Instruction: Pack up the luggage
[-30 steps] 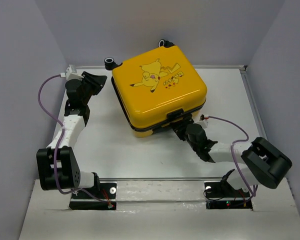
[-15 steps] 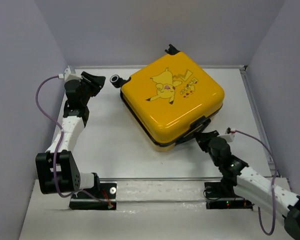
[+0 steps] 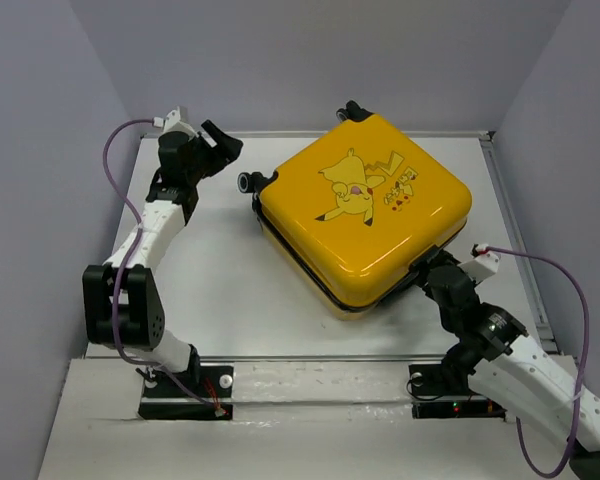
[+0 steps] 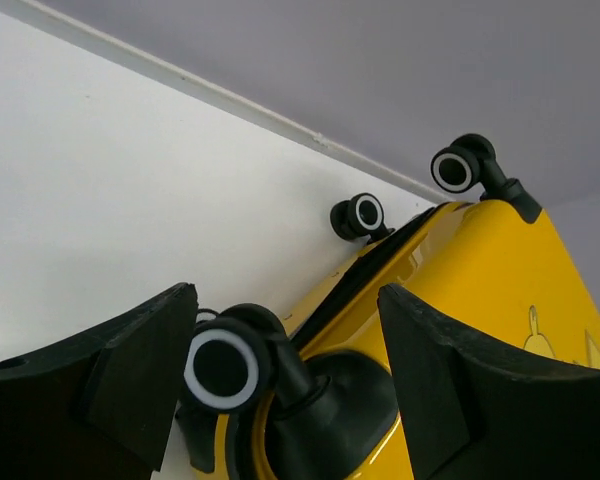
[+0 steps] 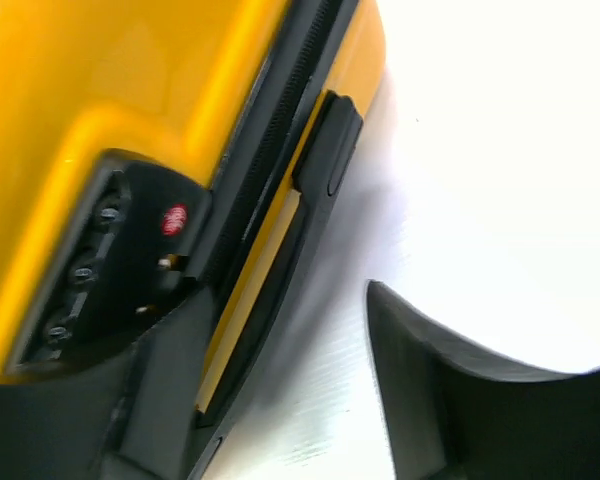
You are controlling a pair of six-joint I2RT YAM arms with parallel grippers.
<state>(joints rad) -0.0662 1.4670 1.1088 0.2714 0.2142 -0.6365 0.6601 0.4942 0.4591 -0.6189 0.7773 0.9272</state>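
Top external view, one item on a white tabletop [image 3: 230, 270].

Item: suitcase [image 3: 365, 225], yellow hard shell, rounded corners, cartoon print [image 3: 358, 185] on the upper face. It lay flat and shut, turned cornerwise, on the far right part of the tabletop, with one corner toward the near edge. Black-and-white wheels showed along its far left side: one [image 3: 248, 181] toward the far left corner of the tabletop, another [image 3: 353, 110] at the far edge.

Left gripper [image 3: 218, 148]: near the far left corner of the tabletop, just beside the nearer wheel. Left wrist view: jaws open, the two dark fingers [image 4: 130, 390] spread wide, that wheel [image 4: 220, 370] standing beyond their tips with no gap in view beside the left one. Two more wheels [image 4: 361, 214] and [image 4: 454, 170] showed beyond it, along the dark seam between the shell halves.

Right gripper [image 3: 430, 272]: at the suitcase's near right side, low over the tabletop. Right wrist view: jaws open, one finger [image 5: 460, 410] clear over bare tabletop, the other close under the shell's edge; contact could not be told. A black lock panel [image 5: 100, 270] with small dials and a red mark sat beside the seam, and a flat black side handle [image 5: 328, 150] lay farther along it.

Purple cable [image 3: 120, 180]: looped along the left arm.
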